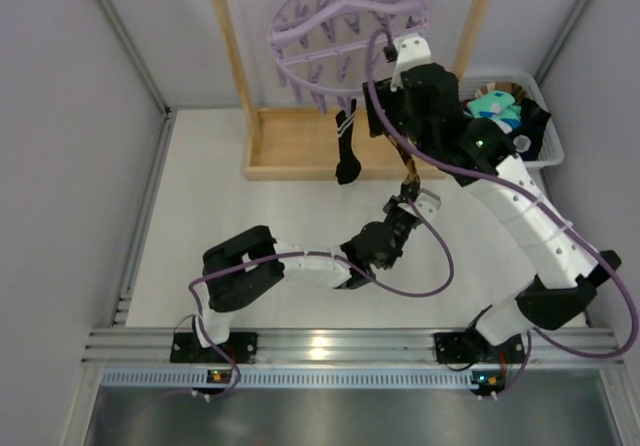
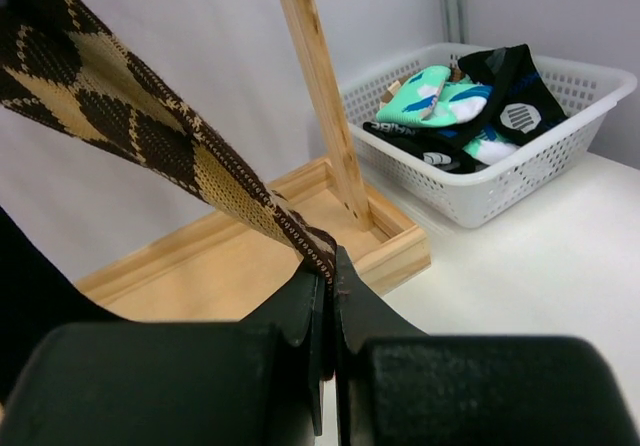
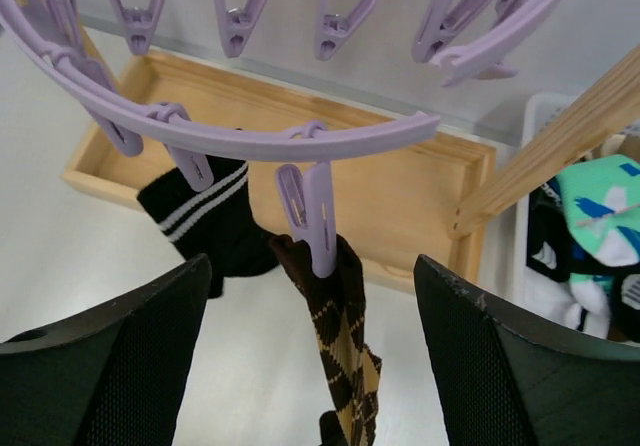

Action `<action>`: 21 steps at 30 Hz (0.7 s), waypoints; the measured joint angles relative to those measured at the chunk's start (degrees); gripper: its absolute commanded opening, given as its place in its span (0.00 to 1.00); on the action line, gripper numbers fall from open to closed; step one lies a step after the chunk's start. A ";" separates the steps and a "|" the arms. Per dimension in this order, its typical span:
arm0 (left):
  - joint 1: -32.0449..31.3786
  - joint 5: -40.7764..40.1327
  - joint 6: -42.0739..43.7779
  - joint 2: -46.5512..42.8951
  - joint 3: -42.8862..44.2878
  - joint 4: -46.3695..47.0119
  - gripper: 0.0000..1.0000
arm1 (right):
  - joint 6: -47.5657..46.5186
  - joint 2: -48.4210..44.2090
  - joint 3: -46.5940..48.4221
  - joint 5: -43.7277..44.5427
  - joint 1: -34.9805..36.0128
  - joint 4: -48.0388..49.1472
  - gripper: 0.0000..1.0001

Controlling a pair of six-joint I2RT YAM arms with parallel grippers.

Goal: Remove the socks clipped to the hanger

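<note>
The left gripper (image 2: 333, 278) is clamped shut on the lower end of a brown diamond-patterned sock (image 2: 150, 136), which stretches taut up and to its left. A white basket (image 2: 520, 171) of loose socks (image 2: 440, 96) sits to its right. The right gripper (image 3: 310, 266) stands wide open, its fingers either side of the clip peg (image 3: 318, 216) on the lilac hanger (image 3: 240, 144) that pinches this sock's top; a black sock (image 3: 215, 221) hangs clipped just beyond its left finger.
</note>
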 measured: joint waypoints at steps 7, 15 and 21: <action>-0.13 0.50 0.96 0.00 0.63 0.20 0.00 | -7.89 9.07 4.50 14.25 6.47 -1.99 0.72; -0.42 0.90 1.11 0.00 0.63 0.22 0.00 | -15.39 12.92 4.83 24.30 7.10 -0.44 0.66; -0.44 1.11 1.09 0.00 0.63 0.22 0.00 | -20.11 13.97 4.33 28.76 7.48 4.44 0.56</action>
